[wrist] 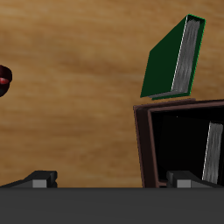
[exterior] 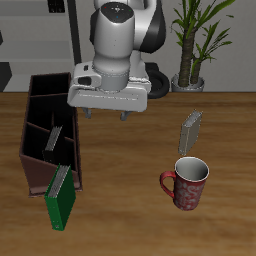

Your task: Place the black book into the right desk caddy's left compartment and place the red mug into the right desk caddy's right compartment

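in the exterior view the gripper [exterior: 124,113] is hanging above the bare table just beside the right desk caddy [exterior: 38,168], its two short fingers showing only as stubs under the hand and apart from each other, with nothing between them. the black book [exterior: 51,138] is already standing inside the caddy, leaning in the left compartment [exterior: 47,137] by the slanted divider. the red mug [exterior: 187,183] is sitting upright on the table, well apart from the caddy and nearer the front edge, with the light grey book [exterior: 191,130] standing just behind it. the green book [exterior: 61,196] is standing just in front of the caddy's near end, right by the left compartment where the black book is — i judge that a mug carried in low could be knocking that book over or catching the caddy wall, since the square section looks only a little wider than the mug. reaching for the mug could also be clipping the grey book.

in the wrist view the fingertips [wrist: 39,178] are sitting wide apart and empty. the green book [wrist: 171,59] is standing near the caddy's [wrist: 142,144] corner, a grey page edge is showing inside the dark compartment, and a sliver of the mug [wrist: 3,81] is peeking in at the frame edge.

no brand, label or writing is readable in either view
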Available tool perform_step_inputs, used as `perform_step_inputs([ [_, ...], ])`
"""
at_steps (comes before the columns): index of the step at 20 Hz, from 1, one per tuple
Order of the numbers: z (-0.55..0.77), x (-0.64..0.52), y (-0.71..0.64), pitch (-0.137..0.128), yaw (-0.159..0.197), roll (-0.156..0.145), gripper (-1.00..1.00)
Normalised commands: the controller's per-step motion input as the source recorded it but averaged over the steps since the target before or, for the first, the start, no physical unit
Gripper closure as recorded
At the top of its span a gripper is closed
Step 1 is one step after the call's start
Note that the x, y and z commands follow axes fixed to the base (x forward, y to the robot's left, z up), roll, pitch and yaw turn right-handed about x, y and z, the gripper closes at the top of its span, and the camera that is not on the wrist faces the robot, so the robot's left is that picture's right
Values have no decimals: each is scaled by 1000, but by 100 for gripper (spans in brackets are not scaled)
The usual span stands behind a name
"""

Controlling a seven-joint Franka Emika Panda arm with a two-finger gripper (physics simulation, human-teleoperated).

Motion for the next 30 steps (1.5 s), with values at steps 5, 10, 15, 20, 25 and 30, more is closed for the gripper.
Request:
perform_step_inputs([
  [5, 63, 59, 561, -14, -20, 58, -100],
  [10, 101, 79, 287, -19, -18, 30, -100],
  [15, 77, 130, 206, -14, -47, -18, -100],
  [20, 44, 104, 426, -14, -61, -5, -100],
  [25, -71, 19, 448, -21, -11, 30, -100],
  [30, -76, 24, 279, 6, 0, 35, -100],
])
